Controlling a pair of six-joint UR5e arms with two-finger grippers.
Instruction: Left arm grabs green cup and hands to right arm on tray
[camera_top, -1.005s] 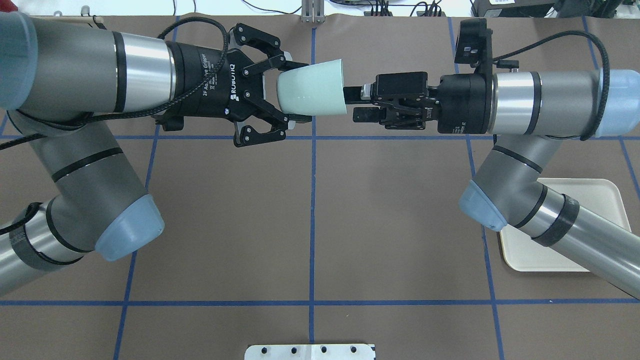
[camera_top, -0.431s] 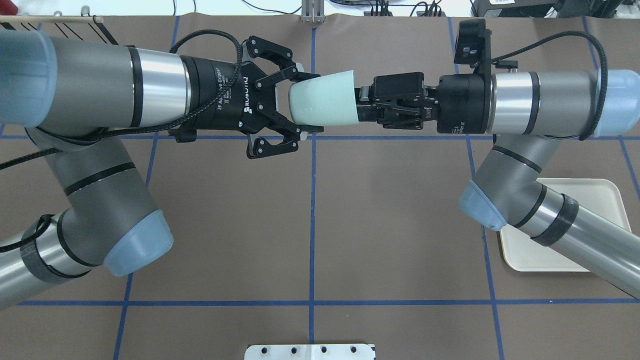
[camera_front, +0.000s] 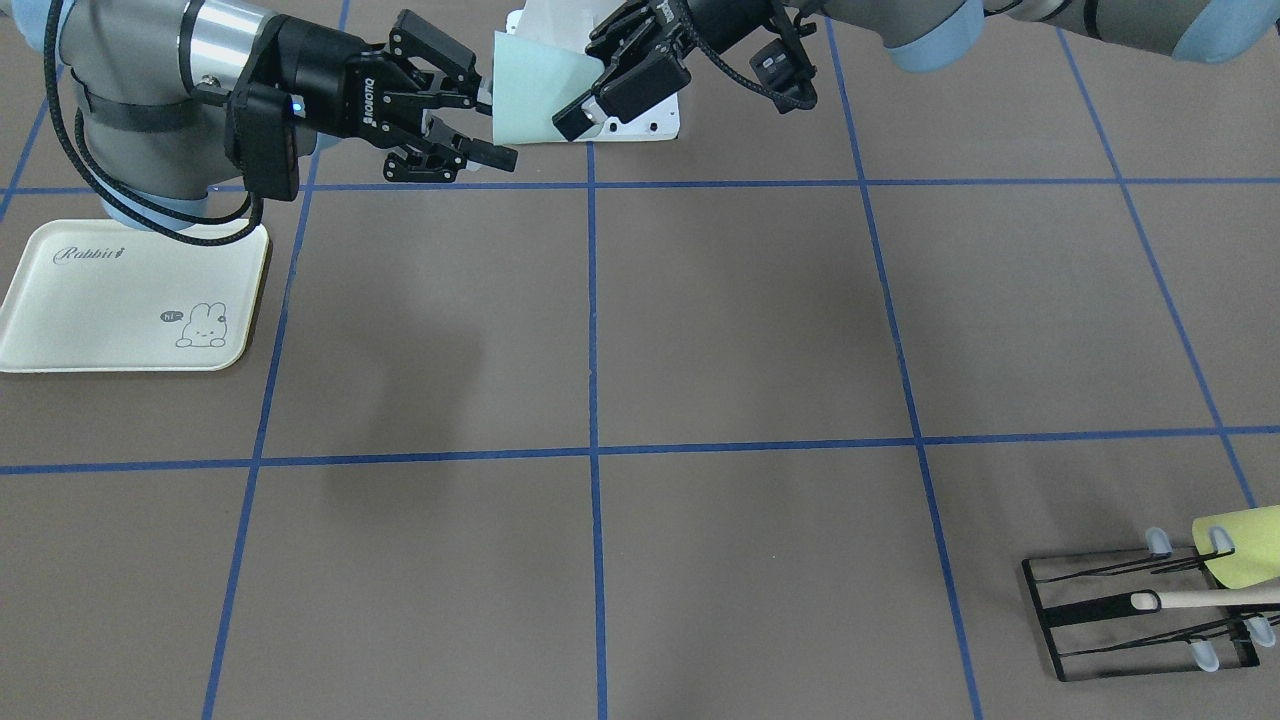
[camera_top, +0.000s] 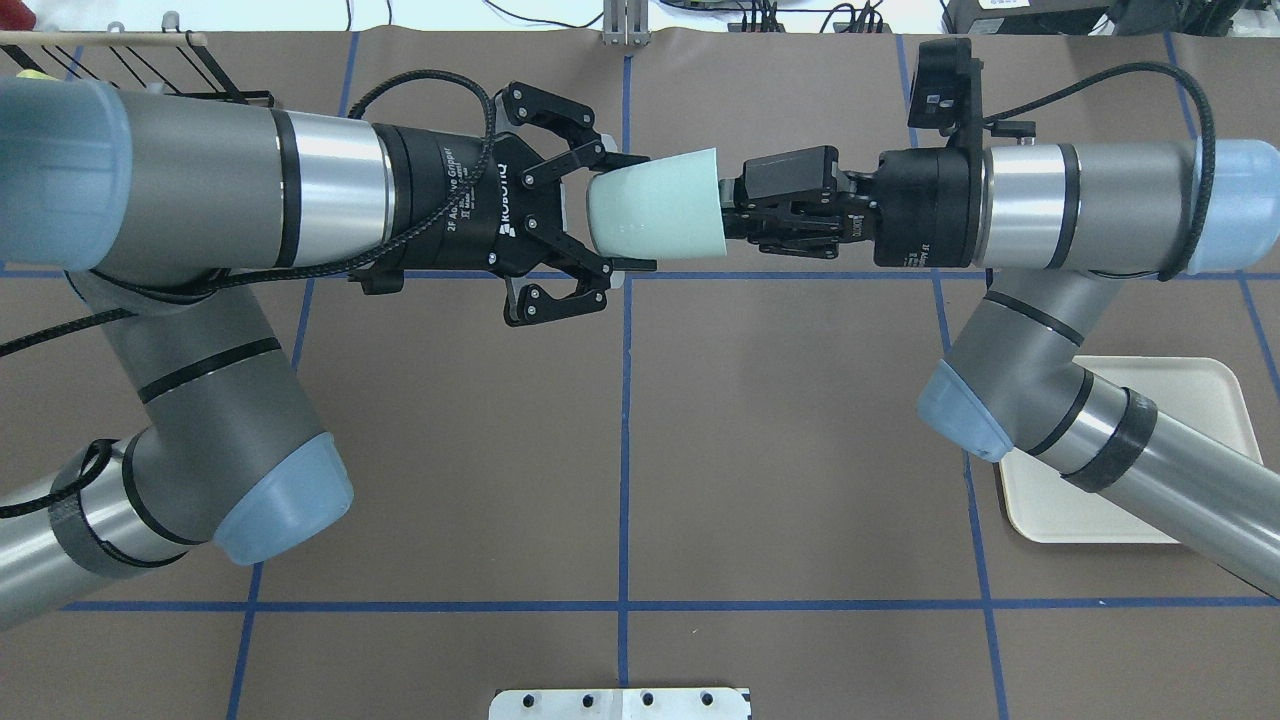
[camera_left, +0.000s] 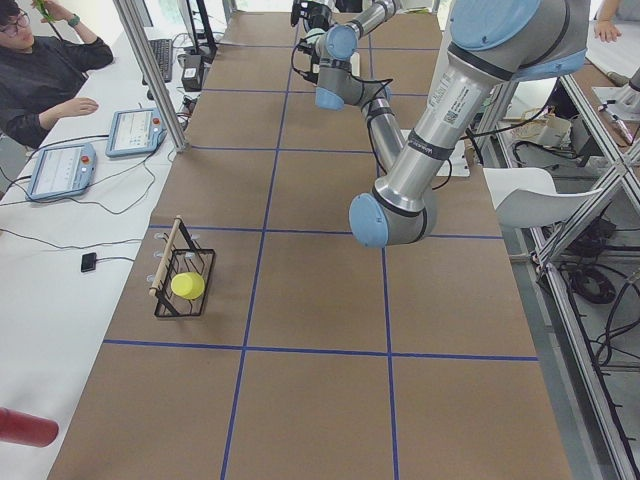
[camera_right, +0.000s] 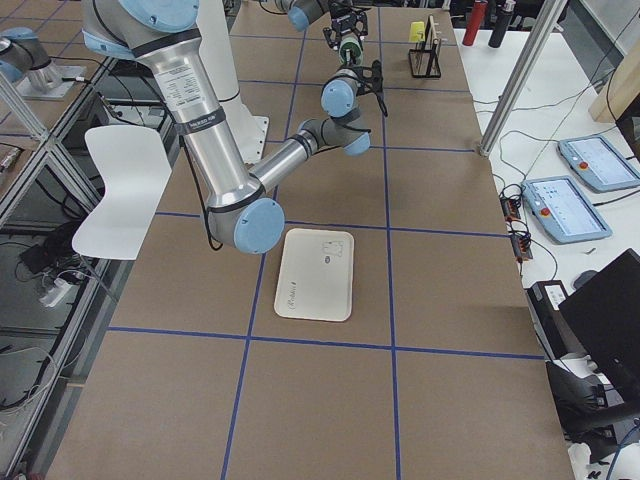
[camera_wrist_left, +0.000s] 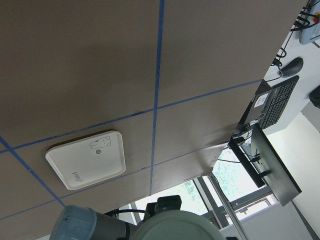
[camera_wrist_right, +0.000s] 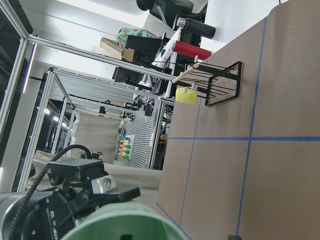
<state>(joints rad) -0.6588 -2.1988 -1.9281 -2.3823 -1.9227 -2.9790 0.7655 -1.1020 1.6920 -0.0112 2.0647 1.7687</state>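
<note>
The pale mint-green cup (camera_top: 655, 215) is held sideways in the air, base toward my left arm, mouth toward my right. My left gripper (camera_top: 632, 212) is shut on its base end. My right gripper (camera_top: 728, 208) is open at the cup's mouth; the cup hides its fingertips in the overhead view. In the front-facing view the right gripper (camera_front: 497, 130) has one finger at the rim and one alongside the cup (camera_front: 535, 90). The cup's rim fills the bottom of the right wrist view (camera_wrist_right: 130, 225). The cream tray (camera_top: 1200, 400) lies under the right arm, also shown as the tray (camera_front: 100, 320) with the bunny drawing.
A black wire rack (camera_front: 1140, 610) with a wooden bar holds a yellow-green cup (camera_front: 1240, 545) at the table's far left corner. A white mounting plate (camera_top: 620, 703) sits at the robot's edge. An operator (camera_left: 40, 70) sits at a side desk.
My left arm has carried the cup to the right until its mouth reached the right gripper's fingers. The right arm has hardly moved.
</note>
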